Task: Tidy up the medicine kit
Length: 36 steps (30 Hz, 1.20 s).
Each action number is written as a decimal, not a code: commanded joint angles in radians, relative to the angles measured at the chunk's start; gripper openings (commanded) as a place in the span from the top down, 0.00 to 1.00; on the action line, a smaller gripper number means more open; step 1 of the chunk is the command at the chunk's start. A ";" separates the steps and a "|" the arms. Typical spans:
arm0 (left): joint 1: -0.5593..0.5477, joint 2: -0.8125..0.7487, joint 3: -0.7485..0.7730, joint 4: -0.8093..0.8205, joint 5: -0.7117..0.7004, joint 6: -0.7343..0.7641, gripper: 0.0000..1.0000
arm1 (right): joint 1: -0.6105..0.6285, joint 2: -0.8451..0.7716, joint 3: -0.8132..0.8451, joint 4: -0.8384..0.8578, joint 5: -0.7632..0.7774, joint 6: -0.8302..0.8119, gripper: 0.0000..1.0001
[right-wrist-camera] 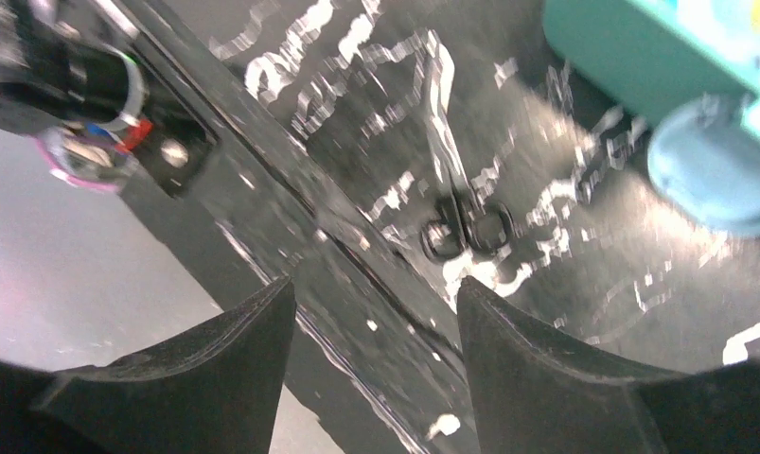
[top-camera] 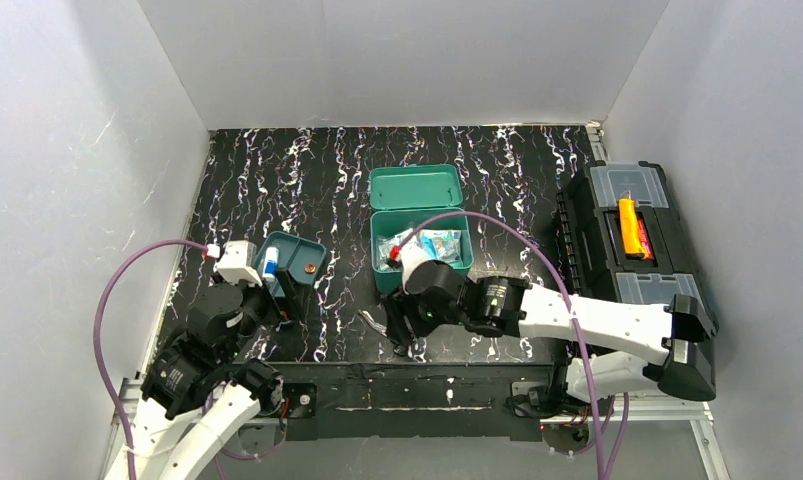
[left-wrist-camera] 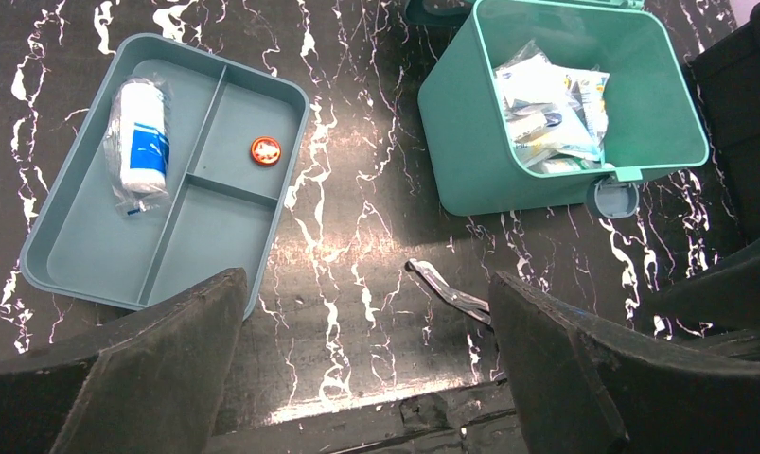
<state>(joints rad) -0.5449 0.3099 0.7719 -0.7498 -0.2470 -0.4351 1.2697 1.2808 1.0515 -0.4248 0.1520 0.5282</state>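
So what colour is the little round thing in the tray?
The round thing is orange-red; the left wrist view shows it best.

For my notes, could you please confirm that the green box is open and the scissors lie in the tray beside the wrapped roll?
Not quite: the scissors lie on the table in front of the green box, not in the tray, as the left wrist view shows. The box is open, and the wrapped roll is in the tray.

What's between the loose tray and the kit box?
Only bare tabletop separates tray and medicine kit, in the left wrist view; the scissors lie outside that gap, in front of the kit.
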 commanded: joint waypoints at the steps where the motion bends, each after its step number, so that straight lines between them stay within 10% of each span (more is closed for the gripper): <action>1: 0.005 0.034 0.000 -0.008 0.006 0.004 0.01 | 0.003 -0.039 -0.134 -0.027 0.028 0.121 0.30; 16: 0.006 0.061 -0.002 -0.006 0.020 0.006 0.01 | 0.002 0.207 -0.094 -0.050 0.228 0.283 0.35; 36: 0.006 0.060 -0.005 0.004 0.032 0.010 0.00 | -0.045 0.378 -0.012 -0.024 0.303 0.365 0.79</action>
<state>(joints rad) -0.5449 0.3592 0.7719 -0.7490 -0.2199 -0.4343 1.2282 1.6363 1.0054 -0.4610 0.4183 0.8673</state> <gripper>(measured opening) 0.994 0.231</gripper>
